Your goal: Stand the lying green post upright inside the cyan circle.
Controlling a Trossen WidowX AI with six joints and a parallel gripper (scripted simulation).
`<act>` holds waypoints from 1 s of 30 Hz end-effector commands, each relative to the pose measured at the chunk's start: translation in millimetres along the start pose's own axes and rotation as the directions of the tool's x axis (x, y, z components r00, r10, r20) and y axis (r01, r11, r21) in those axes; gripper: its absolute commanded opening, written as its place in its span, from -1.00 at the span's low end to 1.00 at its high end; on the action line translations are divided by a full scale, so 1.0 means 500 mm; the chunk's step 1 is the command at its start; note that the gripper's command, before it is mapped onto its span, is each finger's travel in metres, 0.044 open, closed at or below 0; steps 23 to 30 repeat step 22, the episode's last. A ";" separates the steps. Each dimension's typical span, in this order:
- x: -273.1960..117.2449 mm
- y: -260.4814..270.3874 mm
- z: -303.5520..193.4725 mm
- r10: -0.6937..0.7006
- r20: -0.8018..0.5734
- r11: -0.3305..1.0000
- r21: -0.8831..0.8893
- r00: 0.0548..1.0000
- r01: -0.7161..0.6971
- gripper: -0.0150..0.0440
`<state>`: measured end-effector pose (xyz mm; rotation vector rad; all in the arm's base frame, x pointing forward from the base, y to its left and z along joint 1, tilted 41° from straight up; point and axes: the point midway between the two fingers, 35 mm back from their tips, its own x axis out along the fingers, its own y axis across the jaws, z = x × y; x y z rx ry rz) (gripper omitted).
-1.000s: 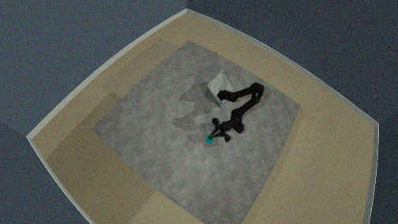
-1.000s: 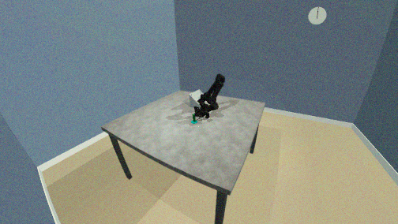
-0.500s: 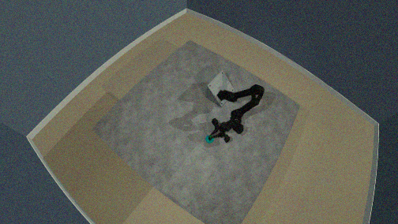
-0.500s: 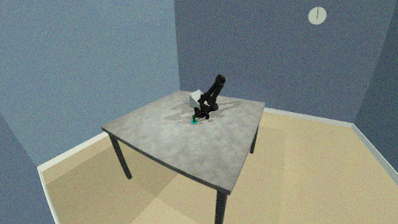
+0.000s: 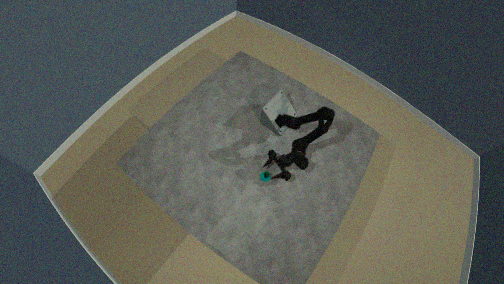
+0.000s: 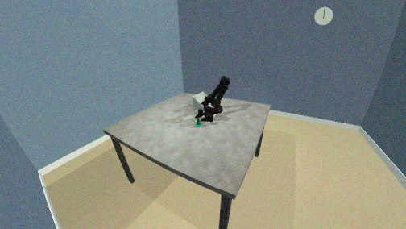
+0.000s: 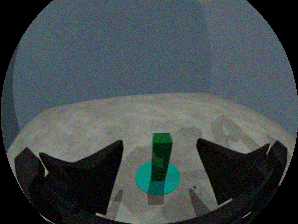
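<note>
Fingers [image 5: 269,171] [image 6: 197,119]: wide open | post [image 5: 266,175] [image 6: 198,120] [image 7: 161,156]: upright (untouched) | held: nothing

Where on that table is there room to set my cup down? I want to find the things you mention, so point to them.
Plenty of bare tabletop [image 5: 200,200] [image 6: 161,141] lies between the cyan circle [image 5: 261,178] [image 6: 196,125] [image 7: 141,180] and the near edges. It's crowded where the open gripper [image 5: 269,170] [image 6: 200,118] [image 7: 161,144] flanks the green post [image 5: 266,175] [image 6: 198,121] [image 7: 160,155].

The cyan circle [image 5: 262,178] lay on the grey tabletop [image 5: 210,200], with a small dark shape, probably the green post, over it. The black gripper [image 5: 268,172] stood beside the circle, its fingers spread wide. The arm [image 5: 315,136] bent away from the circle, and a pale plate [image 5: 272,108] sat well apart from it.
</note>
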<state>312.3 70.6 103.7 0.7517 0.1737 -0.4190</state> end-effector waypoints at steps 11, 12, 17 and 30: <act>-0.007 0.007 0.126 -0.002 0.009 1.000 0.009 1.000 0.002 0.86; -0.009 0.007 0.136 -0.002 0.010 1.000 0.008 1.000 0.002 0.86; -0.021 0.002 0.179 0.000 0.016 1.000 0.007 1.000 0.000 0.86; -0.008 0.005 0.177 -0.025 -0.035 0.998 -0.050 0.999 0.023 0.86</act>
